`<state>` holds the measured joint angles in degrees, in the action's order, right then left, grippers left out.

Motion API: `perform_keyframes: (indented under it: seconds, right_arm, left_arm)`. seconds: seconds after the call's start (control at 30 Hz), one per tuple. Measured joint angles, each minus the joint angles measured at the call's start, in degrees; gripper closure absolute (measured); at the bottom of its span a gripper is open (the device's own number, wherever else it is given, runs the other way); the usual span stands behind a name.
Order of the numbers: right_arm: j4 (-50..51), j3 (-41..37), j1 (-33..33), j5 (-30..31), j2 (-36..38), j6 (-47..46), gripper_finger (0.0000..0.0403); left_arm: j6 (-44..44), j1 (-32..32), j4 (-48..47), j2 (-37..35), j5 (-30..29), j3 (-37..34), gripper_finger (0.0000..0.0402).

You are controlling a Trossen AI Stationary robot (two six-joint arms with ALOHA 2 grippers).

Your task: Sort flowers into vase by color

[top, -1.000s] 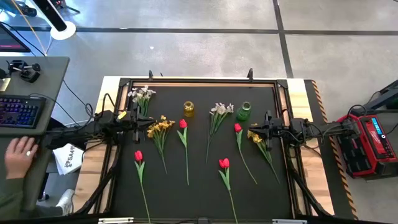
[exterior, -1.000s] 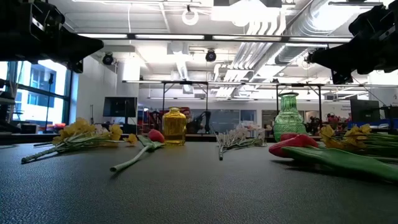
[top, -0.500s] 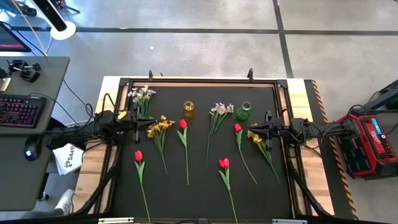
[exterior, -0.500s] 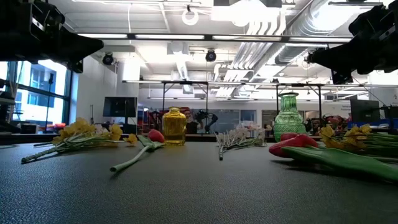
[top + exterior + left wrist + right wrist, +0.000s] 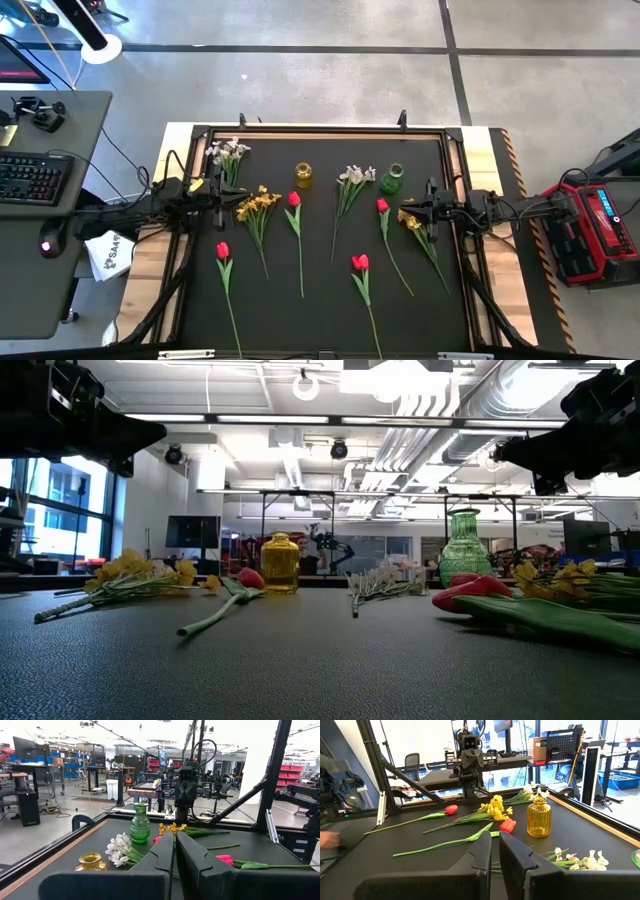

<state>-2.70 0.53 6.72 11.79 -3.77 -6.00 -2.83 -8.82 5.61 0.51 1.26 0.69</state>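
Black worktop (image 5: 320, 310) in an open workshop, as I see it from here: yellow vase (image 5: 303, 175) and green vase (image 5: 392, 179) standing near the far edge, both with no flowers in them. Flowers all lying loose: red tulips (image 5: 294, 200), yellow sprays (image 5: 257, 203), white sprays (image 5: 351, 177). Left tool (image 5: 222, 196) and right tool (image 5: 428, 209) parked at opposite sides, fingers together, holding nothing. My reading: sorting not begun, every stem left to place.

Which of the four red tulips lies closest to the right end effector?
The red tulip between the white spray and the yellow spray, just below the green vase. The other three lie farther left or nearer the front edge.
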Motion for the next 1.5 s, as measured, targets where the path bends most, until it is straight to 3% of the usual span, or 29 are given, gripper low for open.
perform_keyframes:
  seconds: [1.5]
  right_arm:
    - [0.0, -0.01, 0.0, 0.0, 0.0, 0.0, 0.0382]
  left_arm:
    - [0.83, 0.02, 1.01, -0.02, -0.44, 0.02, 0.0394]
